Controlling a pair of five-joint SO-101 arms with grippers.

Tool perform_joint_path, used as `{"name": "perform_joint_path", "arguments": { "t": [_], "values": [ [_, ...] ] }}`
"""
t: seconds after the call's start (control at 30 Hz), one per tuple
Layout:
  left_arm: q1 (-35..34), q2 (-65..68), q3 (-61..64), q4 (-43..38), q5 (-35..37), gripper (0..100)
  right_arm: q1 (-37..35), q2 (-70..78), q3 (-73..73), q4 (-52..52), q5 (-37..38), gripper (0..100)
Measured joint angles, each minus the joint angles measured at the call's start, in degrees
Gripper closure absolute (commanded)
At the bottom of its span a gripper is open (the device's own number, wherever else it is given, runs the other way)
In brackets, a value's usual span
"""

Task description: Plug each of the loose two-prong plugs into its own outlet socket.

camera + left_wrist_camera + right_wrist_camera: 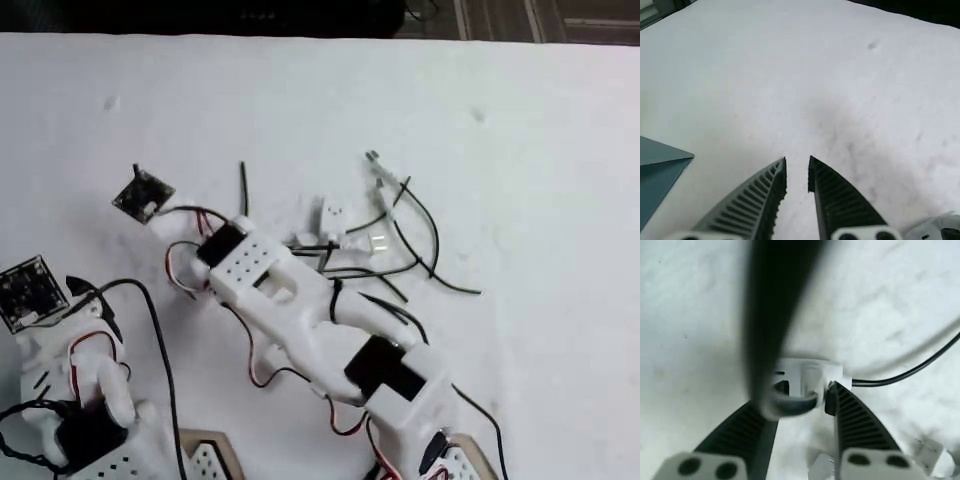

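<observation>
White connector (810,371) tight within right pincer (807,389); left pincer (797,161) slightly apart, empty.

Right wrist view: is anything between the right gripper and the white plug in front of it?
Nothing visibly separates them: the white plastic plug sits directly at the right gripper. A black cable crosses nearer the camera and hides one side of the contact.

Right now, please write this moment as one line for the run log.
left claw: open, over table | right claw: shut on white connector | black cables: lying loose on table
</observation>
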Motion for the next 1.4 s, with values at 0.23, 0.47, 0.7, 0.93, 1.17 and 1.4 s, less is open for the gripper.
{"name": "perform_joint_path", "arguments": {
  "t": [0.23,0.47,0.7,0.93,1.17,1.4],
  "values": [
    [0.0,0.0,0.0,0.0,0.0,90,0.2,-0.1,2.6,-4.7,0.1,97.9],
    [0.0,0.0,0.0,0.0,0.0,90,1.3,0.4,3.9,-5.5,4.6,97.9],
    [0.0,0.0,0.0,0.0,0.0,90,1.6,4.3,3.0,-5.8,6.1,98.0],
    [0.0,0.0,0.0,0.0,0.0,90,1.8,4.8,2.9,-2.2,6.1,98.0],
    [0.0,0.0,0.0,0.0,0.0,90,2.4,4.7,3.7,1.6,9.1,98.0],
    [0.0,0.0,0.0,0.0,0.0,90,2.4,4.7,3.9,1.4,9.9,98.1]
  ]
}}
